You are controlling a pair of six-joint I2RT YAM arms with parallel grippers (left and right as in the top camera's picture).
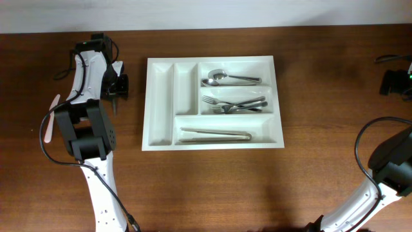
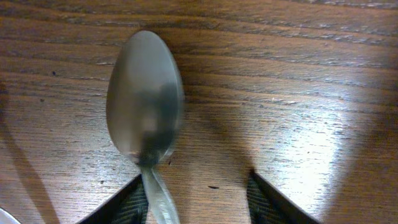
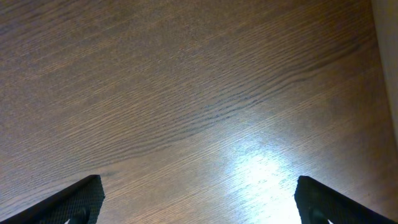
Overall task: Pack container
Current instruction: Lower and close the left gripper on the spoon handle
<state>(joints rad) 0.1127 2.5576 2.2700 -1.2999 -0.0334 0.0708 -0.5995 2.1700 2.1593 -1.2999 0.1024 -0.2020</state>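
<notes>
Brown wood grain fills the view under both of my wrists, and the surface (image 1: 212, 187) is the same dark wood all the way across.

My left tool (image 2: 196, 180) hangs low over it with its two black fingers (image 2: 127, 202) standing partly apart, a strip of bare wood between them. They pinch nothing. The thin neck of a metal spoon (image 2: 144, 99) lies just against the finger on the left of the wrist view, while the other finger stands clear of it. The spoon lies flat on the wood, its bowl pointing away from the tool and its handle running back under the camera.

My right tool (image 3: 199, 208) is spread wide, one finger at each lower corner of its wrist view, with only wood between them.

From overhead, my left tool sits toward the far left of the surface, near the left wall of the white tray (image 1: 159, 138). The tray lies flat in the middle of the surface, with two narrow upright compartments on its left side and three long ones stacked on its right. The far long one holds spoons (image 1: 228, 78), the middle one forks (image 1: 235, 104), and the nearest a long metal piece (image 1: 215, 135) that I cannot name for sure.

A pale slender thing (image 1: 51, 119) lies on the wood to the left of my left arm; I cannot tell what it is. My right arm stands at the far right, well apart from the tray.
</notes>
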